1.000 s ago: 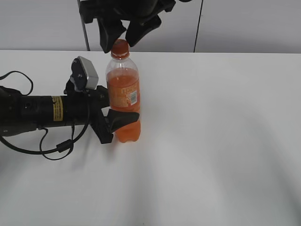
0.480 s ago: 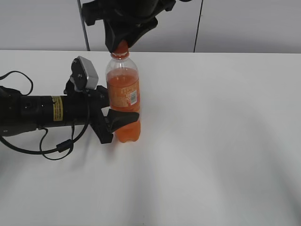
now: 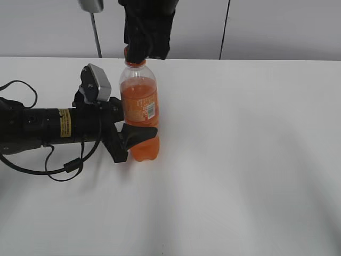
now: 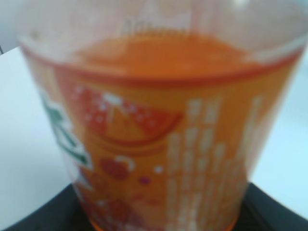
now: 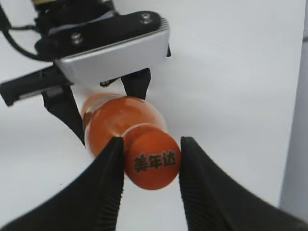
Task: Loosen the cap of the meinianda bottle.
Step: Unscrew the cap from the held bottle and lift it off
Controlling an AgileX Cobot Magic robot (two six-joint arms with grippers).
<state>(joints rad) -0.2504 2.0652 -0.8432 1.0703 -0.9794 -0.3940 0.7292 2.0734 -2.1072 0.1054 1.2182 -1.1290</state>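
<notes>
The meinianda bottle [image 3: 139,106] stands upright on the white table, with clear plastic, orange drink and an orange label with a barcode patch. My left gripper [image 3: 136,140] comes in level from the left and is shut on its lower body. In the left wrist view the blurred label [image 4: 159,130] fills the frame, with dark jaw edges at the bottom corners. My right gripper [image 3: 145,50] points down at a slant over the bottle top. In the right wrist view its two black fingers [image 5: 108,178] press both sides of the orange cap [image 5: 152,162], which has dark characters on top.
The left arm [image 3: 48,125], with its silver wrist camera [image 3: 97,82] and loose black cables [image 3: 58,165], lies across the table's left side. The white table [image 3: 245,160] stretches right and forward. A grey wall with a dark vertical seam [image 3: 225,29] stands behind.
My right gripper, open around the cap one second ago, has closed on it and then turned about the bottle's axis. The left gripper and the bottle have stayed put.
</notes>
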